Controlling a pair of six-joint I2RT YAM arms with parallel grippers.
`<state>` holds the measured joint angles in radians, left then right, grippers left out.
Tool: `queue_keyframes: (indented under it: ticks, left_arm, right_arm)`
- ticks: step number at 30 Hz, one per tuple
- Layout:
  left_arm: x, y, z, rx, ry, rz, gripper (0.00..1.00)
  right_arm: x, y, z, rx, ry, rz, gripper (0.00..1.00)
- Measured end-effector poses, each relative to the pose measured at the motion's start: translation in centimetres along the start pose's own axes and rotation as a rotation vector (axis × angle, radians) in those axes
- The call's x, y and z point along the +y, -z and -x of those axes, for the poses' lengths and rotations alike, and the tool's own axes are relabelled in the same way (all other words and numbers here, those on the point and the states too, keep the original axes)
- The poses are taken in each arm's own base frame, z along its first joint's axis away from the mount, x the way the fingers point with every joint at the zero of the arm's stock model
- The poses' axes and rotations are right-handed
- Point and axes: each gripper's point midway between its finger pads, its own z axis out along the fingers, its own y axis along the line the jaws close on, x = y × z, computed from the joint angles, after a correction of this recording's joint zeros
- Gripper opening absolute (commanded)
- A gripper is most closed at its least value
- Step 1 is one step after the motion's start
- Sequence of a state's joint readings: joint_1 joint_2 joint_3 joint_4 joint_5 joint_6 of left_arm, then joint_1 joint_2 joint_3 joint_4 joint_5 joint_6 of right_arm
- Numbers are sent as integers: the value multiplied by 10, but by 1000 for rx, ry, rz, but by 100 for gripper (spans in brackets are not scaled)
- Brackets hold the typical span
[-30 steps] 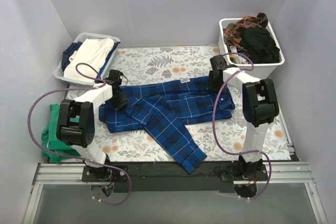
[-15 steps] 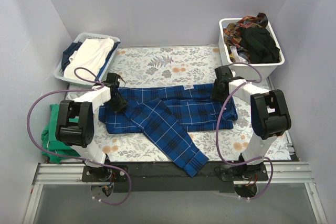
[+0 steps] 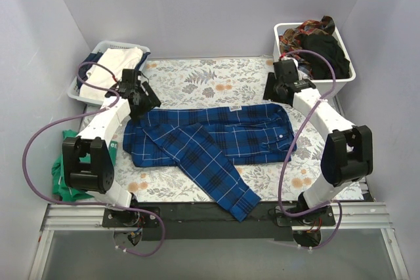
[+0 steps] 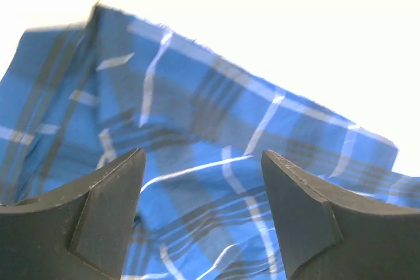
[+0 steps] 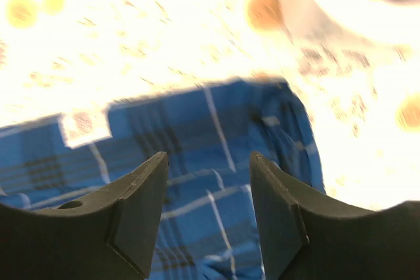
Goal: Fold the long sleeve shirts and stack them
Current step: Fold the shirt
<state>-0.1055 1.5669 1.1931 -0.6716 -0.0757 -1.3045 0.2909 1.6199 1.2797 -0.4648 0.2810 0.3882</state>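
Floral table cloth (image 3: 216, 80) has the blue plaid shirt (image 3: 216, 139) spread flat mid-table, left gripper (image 4: 203, 155) and right gripper (image 5: 207, 157) both wide open, empty, above its far edge, grey basket (image 3: 122, 44) far-left, white bin (image 3: 341, 80) far-right, green cloth (image 3: 62, 175) near-left.

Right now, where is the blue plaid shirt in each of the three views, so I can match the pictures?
Top external: the blue plaid shirt lies spread in the middle of the floral cloth.
Left wrist: the shirt fills the left and lower part, beyond the fingers.
Right wrist: the shirt fills the lower half.
Shared landmark: the white label on its far edge, also in the right wrist view; the left wrist view misses it.
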Motion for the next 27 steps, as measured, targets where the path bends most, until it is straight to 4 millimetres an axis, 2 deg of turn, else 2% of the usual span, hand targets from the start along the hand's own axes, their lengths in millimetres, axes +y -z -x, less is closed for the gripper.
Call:
queue_keyframes:
  ticks: [3,5,7,10,13,18,23,27]
  left_arm:
    - [-20,4,20,-43,1,-61,70]
    - [-29,-7,26,-39,2,-73,70]
    - [-31,-28,23,-7,3,-61,69]
    - [-21,-64,3,77,2,-12,69]
    - [-11,-84,-14,134,-2,30,69]
    - [-5,-90,-19,145,-5,51,69]
    - [0,-92,-17,125,-10,82,69]
    - [4,-93,-15,110,-17,107,69]
  right_arm:
    - [20,-4,21,-26,33,50,61]
    - [32,-19,25,-9,61,70,61]
    - [39,-39,16,37,90,74,61]
    - [43,-67,-14,136,133,69,61]
    - [41,-78,-40,218,164,59,61]
    - [39,-80,-60,263,191,56,61]
    - [28,-84,-84,309,200,30,61]
    - [23,-85,-83,300,180,30,61]
